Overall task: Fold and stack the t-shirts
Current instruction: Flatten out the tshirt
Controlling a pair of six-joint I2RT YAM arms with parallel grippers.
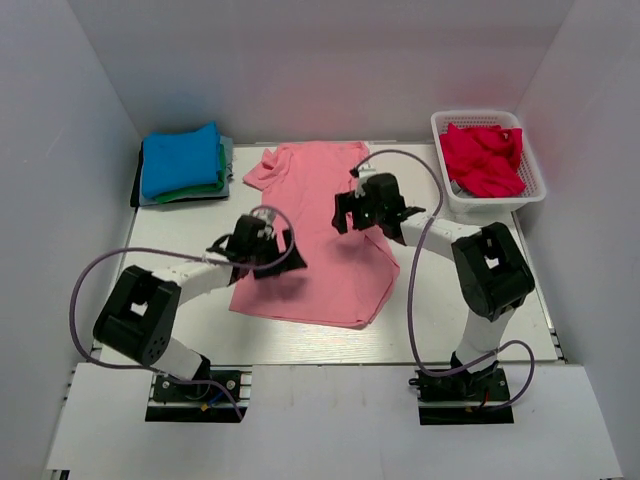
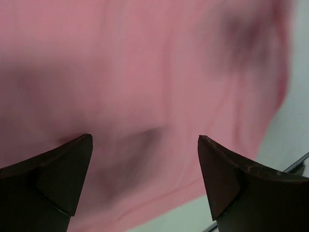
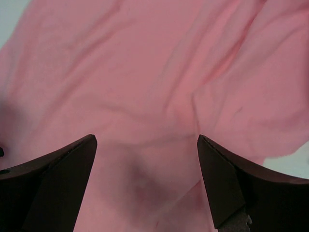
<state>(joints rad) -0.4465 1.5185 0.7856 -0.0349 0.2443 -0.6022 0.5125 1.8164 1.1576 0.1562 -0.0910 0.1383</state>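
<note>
The salmon pink t-shirt [image 1: 318, 230] lies flat in the middle of the table, partly folded lengthwise, collar toward the back. My left gripper [image 1: 262, 240] hovers over its left edge, open and empty; the pink cloth [image 2: 145, 87] fills the left wrist view. My right gripper [image 1: 360, 208] hovers over the shirt's right side, open and empty, with pink cloth [image 3: 154, 87] beneath it. A folded blue t-shirt [image 1: 180, 158] lies on a folded green t-shirt [image 1: 200, 190] at the back left. A crimson red t-shirt [image 1: 485, 160] lies crumpled in the basket.
The white lattice basket [image 1: 535, 190] stands at the back right. White walls enclose the table on three sides. A dark item [image 1: 137, 182] lies under the folded stack. Bare table shows in the left wrist view [image 2: 289, 130].
</note>
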